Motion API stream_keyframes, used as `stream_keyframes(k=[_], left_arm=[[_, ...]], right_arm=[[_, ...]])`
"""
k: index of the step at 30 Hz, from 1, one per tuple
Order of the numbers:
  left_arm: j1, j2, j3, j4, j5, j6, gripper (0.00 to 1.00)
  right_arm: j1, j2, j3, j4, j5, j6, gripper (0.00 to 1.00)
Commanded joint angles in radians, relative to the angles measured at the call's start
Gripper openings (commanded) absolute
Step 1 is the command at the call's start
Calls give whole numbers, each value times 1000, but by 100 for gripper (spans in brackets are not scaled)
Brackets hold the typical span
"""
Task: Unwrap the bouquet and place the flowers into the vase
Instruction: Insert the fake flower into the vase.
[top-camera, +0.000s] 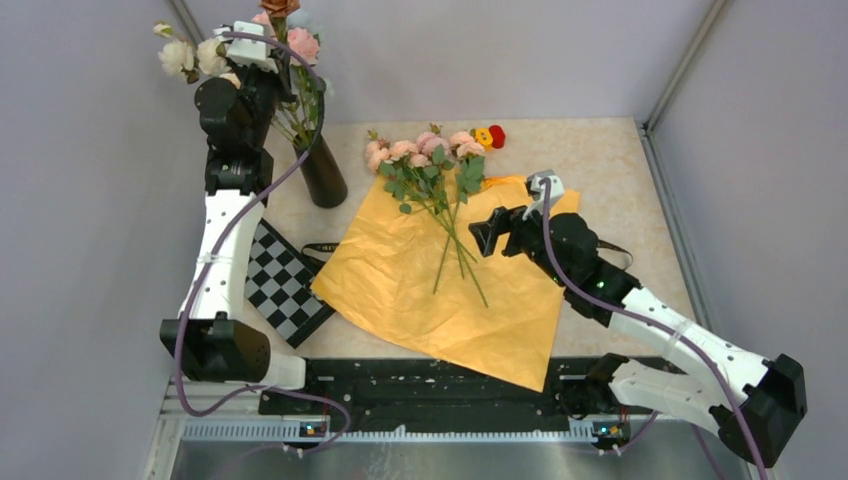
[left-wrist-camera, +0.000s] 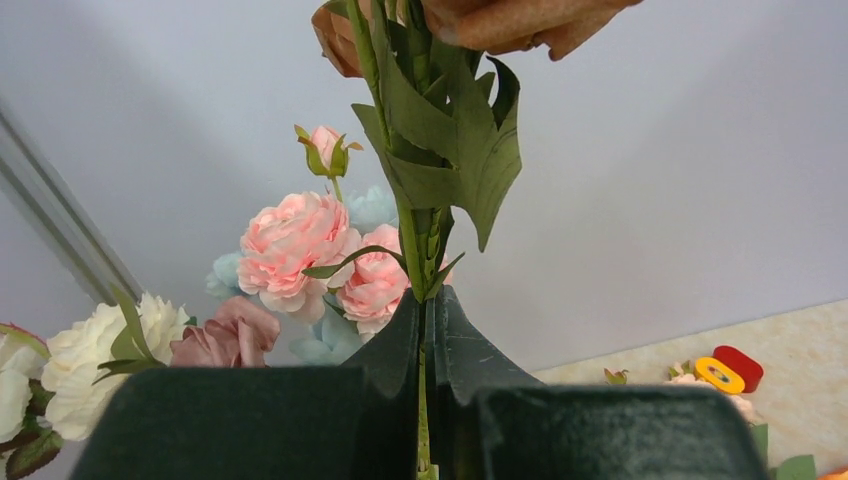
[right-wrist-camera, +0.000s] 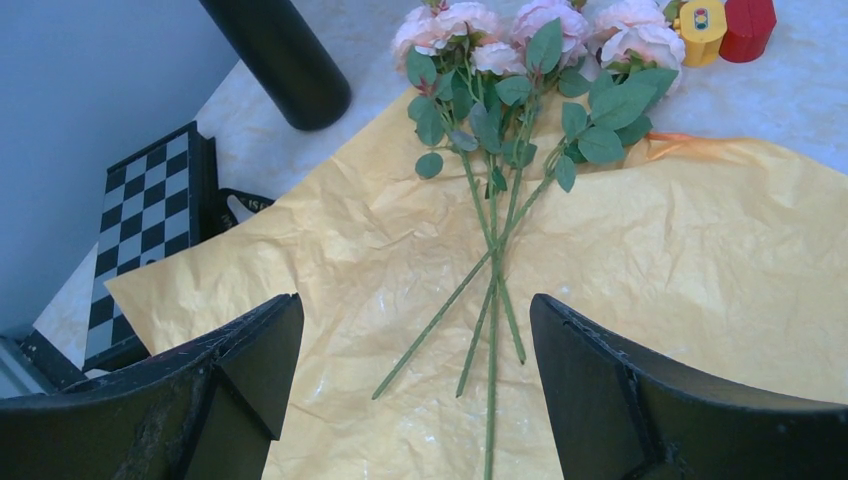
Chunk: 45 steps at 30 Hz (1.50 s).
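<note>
The right pincer (right-wrist-camera: 415, 330) hangs released, jaws spread wide, directly above the crossing stems of the flowers (right-wrist-camera: 513, 90). These lie loose on the opened orange paper (right-wrist-camera: 700, 260) on the counter (top-camera: 600, 160), heads toward the far side. To pick well, I judge it should descend where the stems bunch and cross, so that one closing gathers them all, and stop short of pinching the paper beneath. The left pincer (left-wrist-camera: 427, 335) is clenched on a leafy green stem (left-wrist-camera: 408, 235) high over the vase (top-camera: 322, 172), which stands near the paper's far-left corner.
</note>
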Motion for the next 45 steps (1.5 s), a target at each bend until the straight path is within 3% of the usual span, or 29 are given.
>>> stream_keyframes(k=[1, 23, 45], left_arm=[[50, 37, 3, 151, 80, -71, 0], [71, 139, -67, 238, 106, -115, 0], [71, 112, -281, 342, 74, -125, 0]], right_arm=[[-6, -25, 11, 6, -4, 13, 85], [-10, -78, 15, 11, -32, 9, 83], [-10, -127, -9, 19, -36, 12, 83]])
